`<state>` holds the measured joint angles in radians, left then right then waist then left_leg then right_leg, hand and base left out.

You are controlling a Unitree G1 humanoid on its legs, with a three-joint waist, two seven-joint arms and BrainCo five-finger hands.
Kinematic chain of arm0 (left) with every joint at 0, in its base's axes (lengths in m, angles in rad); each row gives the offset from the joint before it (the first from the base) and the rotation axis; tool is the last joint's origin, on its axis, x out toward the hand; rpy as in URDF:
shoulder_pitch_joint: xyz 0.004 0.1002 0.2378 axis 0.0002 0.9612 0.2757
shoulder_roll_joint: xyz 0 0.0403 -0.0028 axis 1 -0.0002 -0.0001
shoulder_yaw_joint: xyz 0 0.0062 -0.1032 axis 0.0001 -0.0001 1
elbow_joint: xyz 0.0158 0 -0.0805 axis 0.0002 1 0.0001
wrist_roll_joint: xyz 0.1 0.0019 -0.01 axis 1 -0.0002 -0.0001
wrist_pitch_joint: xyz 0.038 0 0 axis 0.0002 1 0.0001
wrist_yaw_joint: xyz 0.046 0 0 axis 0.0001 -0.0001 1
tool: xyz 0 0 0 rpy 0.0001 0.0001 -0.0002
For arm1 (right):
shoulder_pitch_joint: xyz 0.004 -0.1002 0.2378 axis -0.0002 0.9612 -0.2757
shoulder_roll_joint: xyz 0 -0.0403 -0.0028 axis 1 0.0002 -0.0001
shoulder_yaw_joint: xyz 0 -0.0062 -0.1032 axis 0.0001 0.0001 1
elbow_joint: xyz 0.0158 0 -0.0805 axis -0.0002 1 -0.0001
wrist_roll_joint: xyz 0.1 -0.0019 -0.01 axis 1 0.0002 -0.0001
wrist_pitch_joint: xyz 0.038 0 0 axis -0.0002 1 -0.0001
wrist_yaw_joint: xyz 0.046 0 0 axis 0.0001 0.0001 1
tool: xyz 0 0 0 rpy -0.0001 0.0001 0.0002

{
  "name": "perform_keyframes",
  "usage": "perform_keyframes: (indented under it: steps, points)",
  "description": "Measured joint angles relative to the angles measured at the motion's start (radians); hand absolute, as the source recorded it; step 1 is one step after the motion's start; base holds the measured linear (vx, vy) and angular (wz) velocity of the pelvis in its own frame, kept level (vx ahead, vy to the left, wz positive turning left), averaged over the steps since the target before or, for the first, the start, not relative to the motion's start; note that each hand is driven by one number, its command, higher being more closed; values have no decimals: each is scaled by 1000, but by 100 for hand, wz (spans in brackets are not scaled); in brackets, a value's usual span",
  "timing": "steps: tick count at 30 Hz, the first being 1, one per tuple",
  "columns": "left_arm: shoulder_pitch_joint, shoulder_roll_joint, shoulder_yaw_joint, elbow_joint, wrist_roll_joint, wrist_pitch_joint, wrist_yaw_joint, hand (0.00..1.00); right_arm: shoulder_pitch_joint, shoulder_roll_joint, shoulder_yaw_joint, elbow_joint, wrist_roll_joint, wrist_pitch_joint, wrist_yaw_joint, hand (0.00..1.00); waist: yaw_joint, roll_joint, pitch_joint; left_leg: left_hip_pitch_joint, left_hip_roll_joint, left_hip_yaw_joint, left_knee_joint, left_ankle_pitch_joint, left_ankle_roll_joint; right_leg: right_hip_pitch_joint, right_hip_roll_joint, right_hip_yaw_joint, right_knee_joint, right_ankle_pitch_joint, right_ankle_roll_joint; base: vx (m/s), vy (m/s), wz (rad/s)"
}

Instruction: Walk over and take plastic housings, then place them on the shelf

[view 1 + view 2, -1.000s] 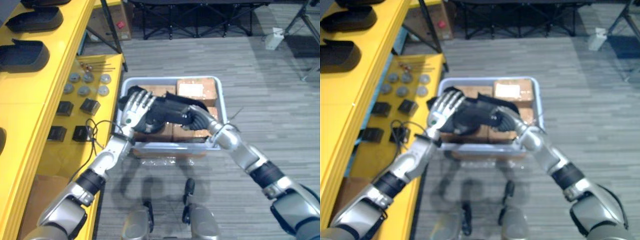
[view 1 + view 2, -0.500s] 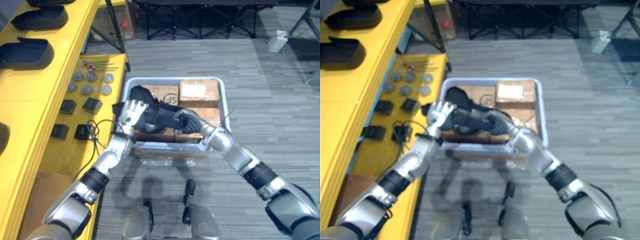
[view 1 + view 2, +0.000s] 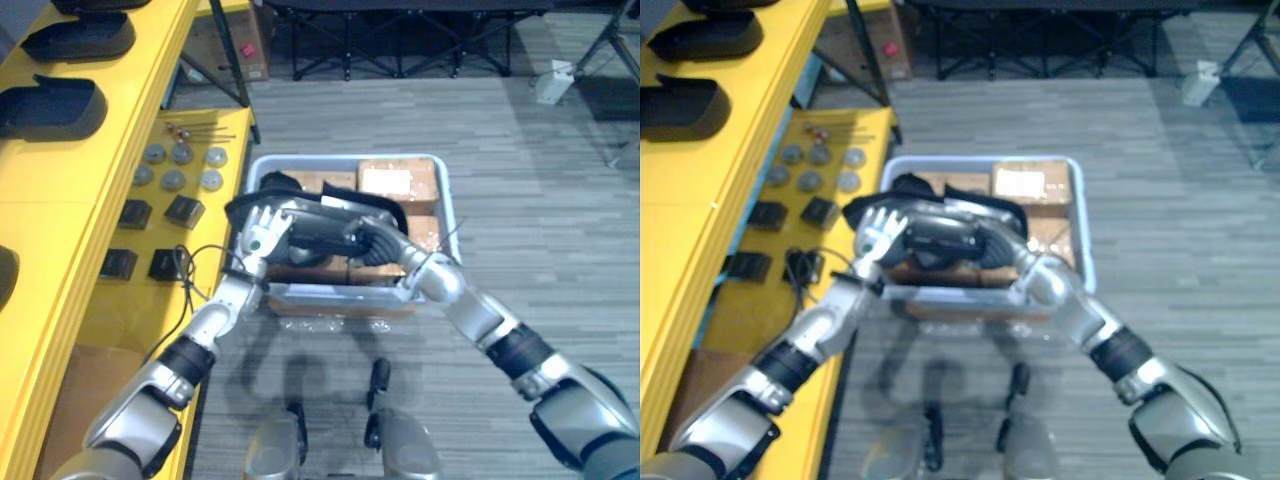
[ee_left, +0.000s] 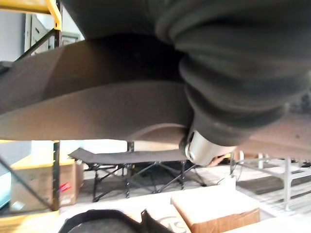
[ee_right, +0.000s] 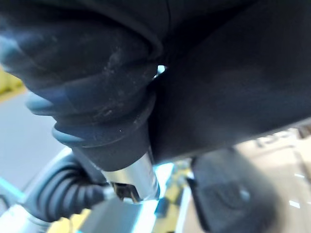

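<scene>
Plastic housing [image 3: 318, 234]: in the left eye view, a long black shell is hanging in the air between the two hands. It is lying roughly level just above the front half of the bin.
Left hand [image 3: 262, 230]: coming in from the lower left, it is pressing spread, straight fingers against the housing's left end, fingertips pointing up.
Right hand [image 3: 378, 243]: reaching in from the lower right, its dark cover is sitting against the housing's right end. Its fingers are hiding behind the shell, so I cannot tell how they are set.
Bin [image 3: 340, 158]: a pale tub is sitting on the grey floor below the hands, holding cardboard boxes [image 3: 397, 181].
Yellow shelf [image 3: 60, 210]: it is running along the left, carrying more black housings [image 3: 50, 105] on its upper level.
Metal discs [image 3: 810, 168]: in the right eye view, they are lying in rows on the shelf's lower level, with small black blocks [image 3: 818, 211] just nearer.
Folding frames [image 3: 1040, 40]: black legs are standing well beyond the bin.
Shell from below: in the left wrist view, the housing is spanning overhead with that hand's ribbed cover bulging against it. Underneath, a curved black piece [image 4: 104, 221] is lying in the bin beside a cardboard box.
Ribbed cover: in the right wrist view, it is pressing close against the dark shell, and the fingers are not readable.
</scene>
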<state>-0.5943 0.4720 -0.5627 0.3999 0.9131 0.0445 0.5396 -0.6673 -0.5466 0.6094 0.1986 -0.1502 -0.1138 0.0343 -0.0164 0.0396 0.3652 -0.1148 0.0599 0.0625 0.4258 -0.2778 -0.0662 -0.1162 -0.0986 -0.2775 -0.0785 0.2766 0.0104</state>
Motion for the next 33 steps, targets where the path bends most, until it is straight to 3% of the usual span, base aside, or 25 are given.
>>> perform_keyframes:
  steps: [10, 17, 19, 21, 26, 27, 31, 33]
  points:
    - [-4, 7, 1, 5, 5, -48, 46, 100, -6, 5, -1, -35, 46, -37, -69, 0, 1, -1, 1, 9, 0, 0, -5, 0, 0, 9, -1, -1, 0, -1, 0, 0, 0, 0]
    - [-33, 7, 1, 16, 9, -60, 46, 100, -7, 24, -26, -43, 237, -61, -78, 0, 1, -14, 8, 10, 0, -1, -5, 0, 0, 9, 0, -2, 0, 0, 0, 0, 0, 0]
    - [-34, 7, 1, 18, 10, -60, 46, 100, -7, 31, -44, -75, 327, -78, -62, 0, 1, -14, 8, 10, 0, -1, -6, 0, 0, 9, -1, -2, 0, 0, 0, 0, 0, 0]
    - [-33, 6, 1, 26, 10, -59, 46, 100, -8, 37, -66, -126, 489, -85, 7, 0, 1, -14, 8, 11, 0, -2, -10, 0, 0, 12, -1, -3, 0, 0, 0, 0, 0, 0]
    - [-33, 6, 1, 35, 10, -55, 46, 100, -8, 54, -89, -154, 667, -96, 96, 0, 1, -15, 8, 17, -1, -1, -17, 1, 1, 16, -1, -3, 0, 0, 0, -2, 7, 0]
    - [-33, 1, 1, 37, 10, -48, 45, 100, -7, 64, -96, -154, 747, -104, 138, 0, 2, -16, 8, 27, -1, 0, -21, 2, 1, 18, -1, -1, 0, 0, 0, -13, 44, -2]
    - [-33, -11, 2, 46, 9, -40, 45, 100, 2, 85, -128, -193, 871, -108, 224, 0, 1, -21, 9, 33, -3, 3, -35, 5, 3, 23, -2, 0, 0, 0, 1, -27, 51, -1]
    - [-29, -11, 1, 56, 9, -34, 46, 100, 35, 104, -152, -234, 904, -134, 248, 0, 1, -28, 9, 45, -2, 5, -39, 5, 2, 26, -1, 3, 0, -1, 0, -16, 44, -3]
